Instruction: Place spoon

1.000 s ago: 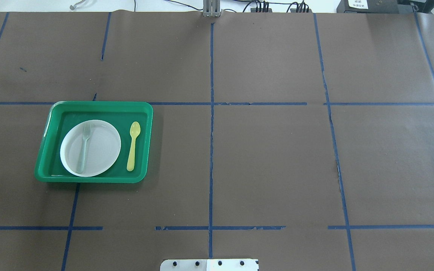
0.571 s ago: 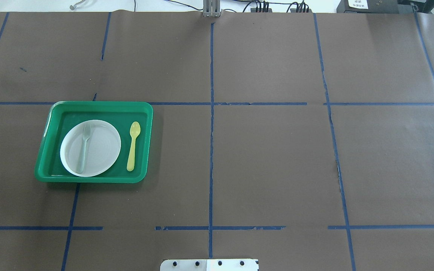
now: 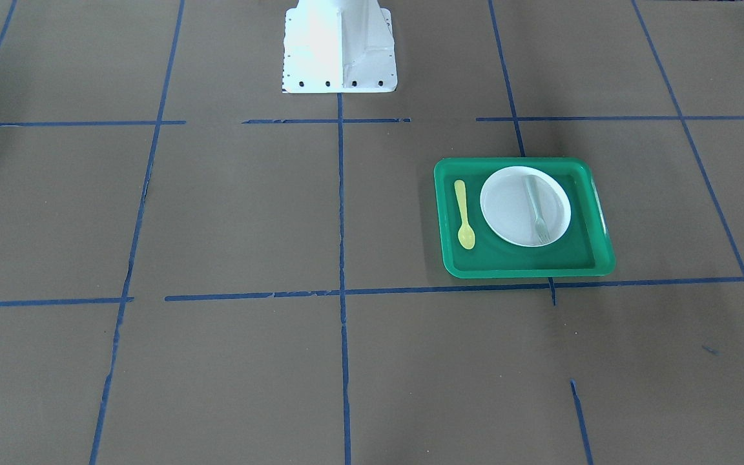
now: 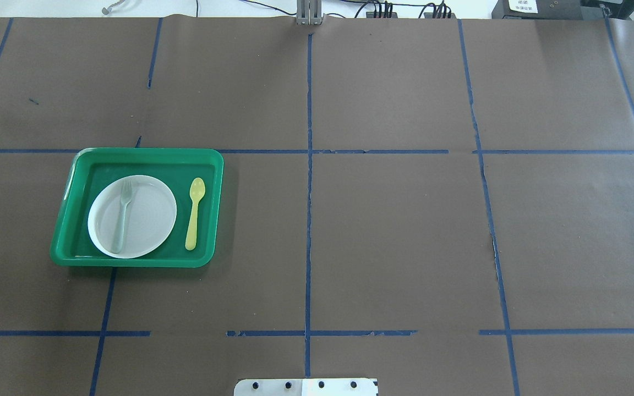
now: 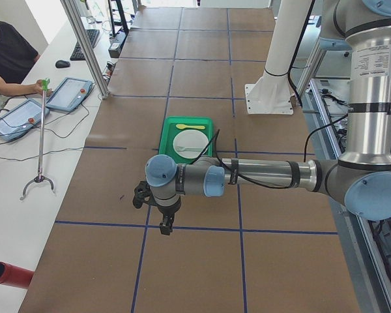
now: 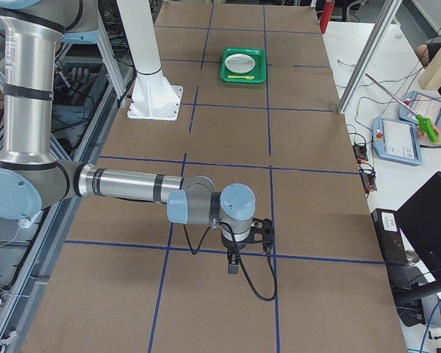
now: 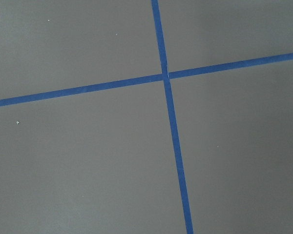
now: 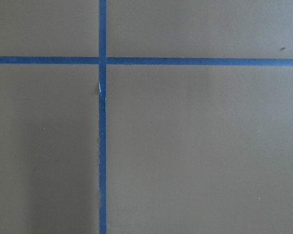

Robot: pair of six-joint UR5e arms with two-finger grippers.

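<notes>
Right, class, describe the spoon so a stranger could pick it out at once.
Find the green tray on the brown table. Beside its white plate, on the tray floor, lies the spoon. It is yellow with an oval bowl; the pale fork lies on the plate.

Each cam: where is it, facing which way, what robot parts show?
Front-facing: across the table, facing the robot, steeply down; base only.
Overhead: behind the robot, looking forward and down; base edge.
Exterior left: table's left end, along it; left arm near.
Exterior right: table's right end, along it; right arm near.
Left wrist: down at tape cross; no fingers.
Right wrist: likewise.
Shared: front-facing and overhead show spoon in tray beside plate.
</notes>
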